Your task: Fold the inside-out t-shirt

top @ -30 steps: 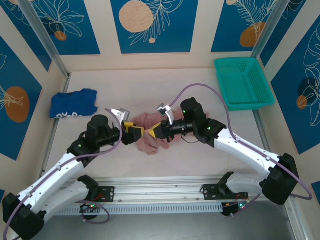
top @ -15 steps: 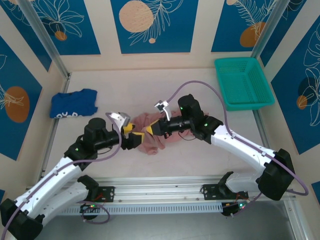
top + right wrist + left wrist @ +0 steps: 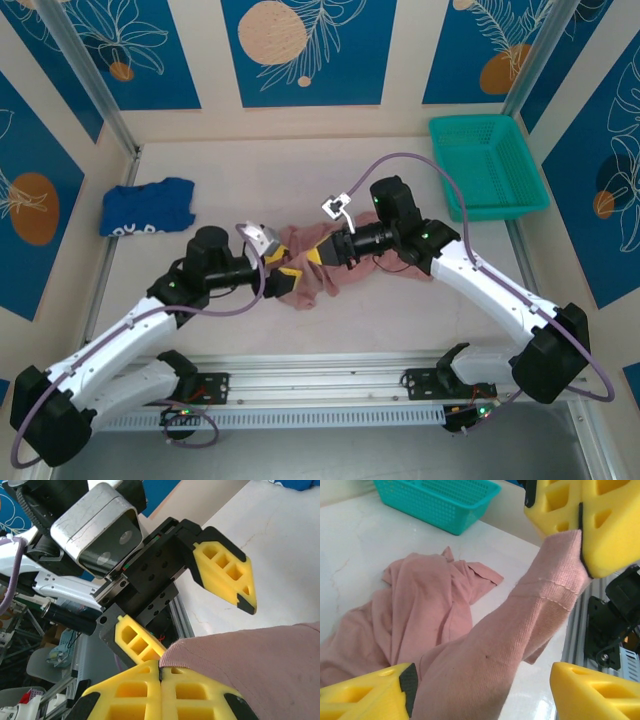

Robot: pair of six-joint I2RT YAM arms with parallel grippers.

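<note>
Moved since the earlier frames, top view: left gripper (image 3: 287,279) is now sitting closer in toward right gripper (image 3: 322,254), and the right wrist is lying a little further right. Inside-out t-shirt (image 3: 322,286) is lying bunched on the table (image 3: 250,180), directly under and between both sets of fingers. Blue garment (image 3: 147,207) and teal basket (image 3: 487,165) are sitting well apart from them. Left wrist view: left fingers (image 3: 365,695) are standing apart, and a raised band of pink fabric is running up between them with neither pad pressing it. The rest of the shirt is lying beyond the fingertips, while right fingers (image 3: 615,545) are pinching the band's hemmed end above. Right wrist view: the right fingers are pressing together on the fabric edge, with the left gripper's open jaws waiting just beside it. Risk, as judged: the left jaws may be heading for a bunched double layer rather than a single edge. Any loosening of the right pinch during handover would be sending the band back into the heap.
</note>
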